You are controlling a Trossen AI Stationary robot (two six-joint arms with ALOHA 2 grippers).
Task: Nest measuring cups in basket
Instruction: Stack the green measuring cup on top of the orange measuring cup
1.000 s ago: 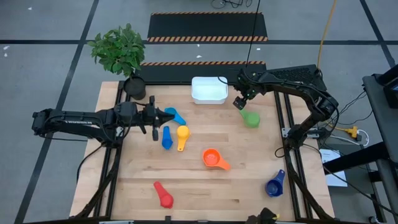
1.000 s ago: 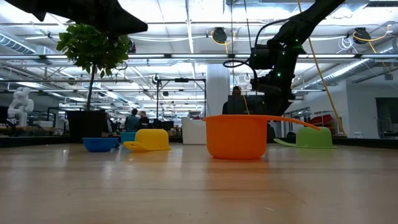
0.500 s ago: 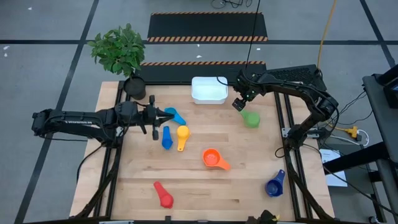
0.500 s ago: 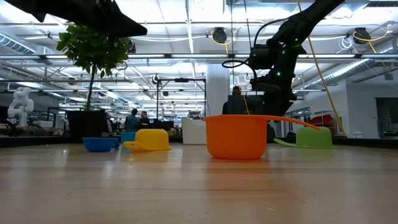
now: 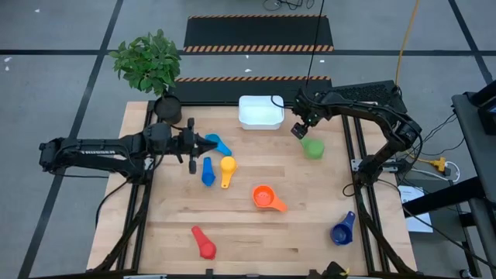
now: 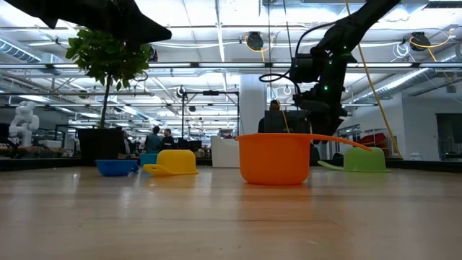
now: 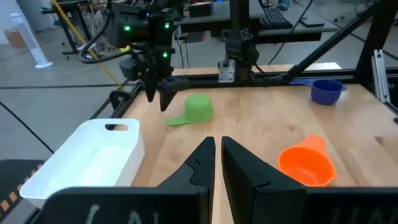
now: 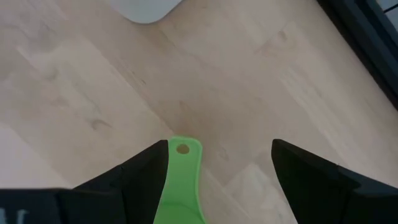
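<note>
My right gripper [image 8: 214,171] stands released over the green cup [image 5: 313,148], whose bowl my wrist view cuts off; only its holed handle [image 8: 182,174] shows. The white basket [image 5: 260,113] sits near, empty. My left gripper [image 7: 214,165] is clenched on nothing, beside the light blue cup [image 5: 219,144]. I read no writing.

A robotics lab in a large industrial hall. Behind the wooden bench [image 5: 248,225] run ceiling strip lights [image 6: 216,66] and metal frames [image 6: 209,115], people [image 6: 155,139] at workstations, and a white humanoid robot [image 6: 22,123]. Hazard-striped mats [image 5: 260,35] cover the grey floor.
</note>
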